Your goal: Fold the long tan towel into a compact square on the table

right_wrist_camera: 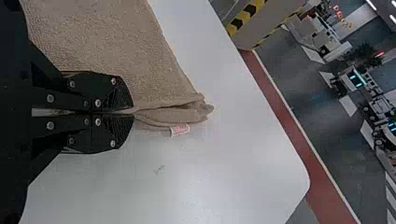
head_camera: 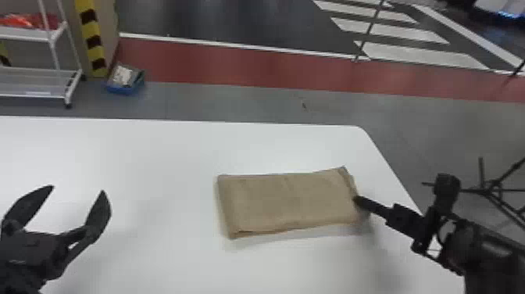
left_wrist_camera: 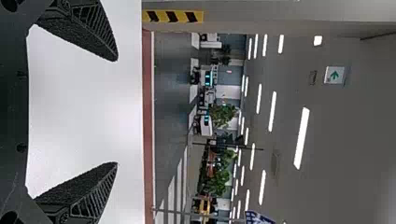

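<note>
**Left claw [head_camera: 77, 189] spread and empty, right claw [head_camera: 357, 200] pinching the tan towel [head_camera: 285, 203]**

Farthest left, on the floor past the table [head_camera: 136, 156], a white rack [head_camera: 58, 71] stands beyond my left claw. That claw is spread wide over the table with nothing in its grasp. Beyond it, slightly to its right, rises a pillar with yellow-and-black stripes [head_camera: 93, 41], and a blue box [head_camera: 125, 90] sits on the floor at its foot.

The towel lies between my claws, well apart from the left one and touching the right. It is folded into a flat oblong, wider than it is deep. My right claw is closed on its right-hand edge, hiding a bit of it; a small label [right_wrist_camera: 180, 129] pokes out of the layers near the fingertips. Right of that claw, past the table's edge, black stand legs [head_camera: 490, 191] spread over the floor.
</note>
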You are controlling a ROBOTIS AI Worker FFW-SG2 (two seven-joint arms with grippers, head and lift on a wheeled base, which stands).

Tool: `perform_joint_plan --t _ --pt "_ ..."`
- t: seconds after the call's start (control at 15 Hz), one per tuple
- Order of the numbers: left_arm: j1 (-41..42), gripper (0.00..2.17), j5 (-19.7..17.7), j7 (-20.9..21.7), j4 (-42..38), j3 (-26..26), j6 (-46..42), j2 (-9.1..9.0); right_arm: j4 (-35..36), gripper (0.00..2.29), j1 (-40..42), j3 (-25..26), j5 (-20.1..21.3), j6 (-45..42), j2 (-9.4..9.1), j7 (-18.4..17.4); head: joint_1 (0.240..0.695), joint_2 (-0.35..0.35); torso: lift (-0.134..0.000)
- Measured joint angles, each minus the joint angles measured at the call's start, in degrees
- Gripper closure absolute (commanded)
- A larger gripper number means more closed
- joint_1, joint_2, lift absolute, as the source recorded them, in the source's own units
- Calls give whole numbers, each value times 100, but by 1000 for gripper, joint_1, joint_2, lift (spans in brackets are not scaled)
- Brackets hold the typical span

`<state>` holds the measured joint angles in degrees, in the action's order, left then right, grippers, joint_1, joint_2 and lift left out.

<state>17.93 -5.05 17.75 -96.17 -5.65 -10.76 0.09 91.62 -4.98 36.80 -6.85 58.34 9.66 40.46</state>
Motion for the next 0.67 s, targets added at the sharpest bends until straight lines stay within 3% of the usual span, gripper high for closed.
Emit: perform_joint_plan --t 0.33,0.67 --pt "-2 80 -12 -8 7 -10 0 0 1288 1862 214 -34 -590 644 -404 -4 695 -183 -113" --pt "-9 80 -20 -13 23 -49 0 0 2671 1862 681 -721 -990 998 -937 -20 695 -75 -113"
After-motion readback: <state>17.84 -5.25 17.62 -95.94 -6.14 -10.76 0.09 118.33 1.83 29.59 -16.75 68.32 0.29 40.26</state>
